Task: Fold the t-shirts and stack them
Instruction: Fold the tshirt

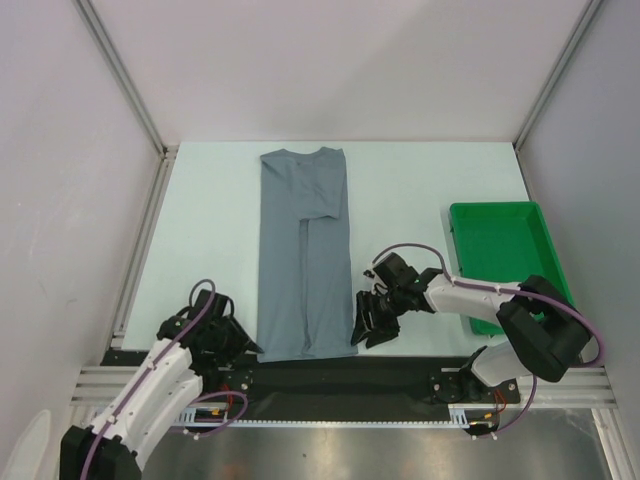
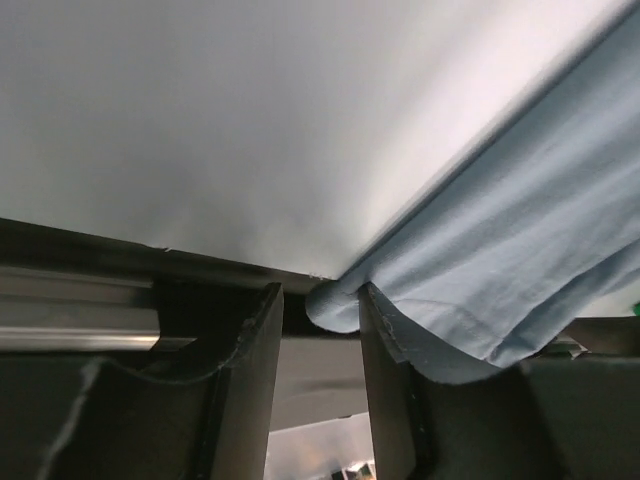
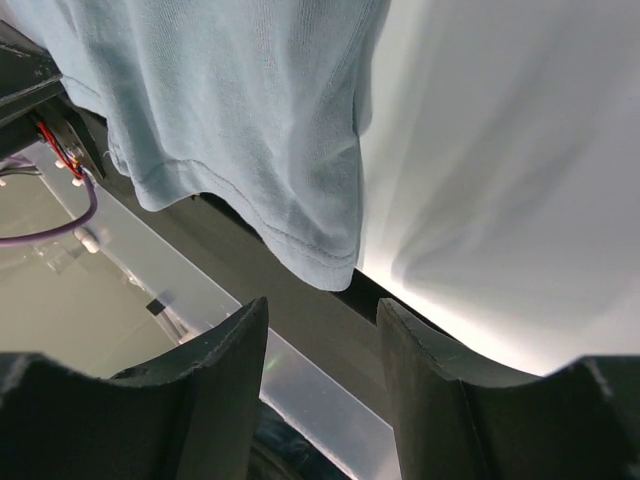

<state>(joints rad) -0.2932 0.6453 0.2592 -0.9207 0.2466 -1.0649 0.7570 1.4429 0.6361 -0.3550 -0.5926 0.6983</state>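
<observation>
Right of the t-shirt [image 1: 303, 260], green tray [image 1: 500, 262]

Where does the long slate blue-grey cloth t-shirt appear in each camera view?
Top external: the slate blue-grey cloth t-shirt lies as a long strip at centre, hem towards the arms.
Left wrist: right side, a hem corner low at centre.
Right wrist: upper left, its hem corner pointing down.
Shared landmark: the dark strip at the table's near edge.

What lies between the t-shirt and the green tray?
In the top view, only the right gripper lies between the t-shirt and the green tray, near the front; farther back is bare table.
</observation>
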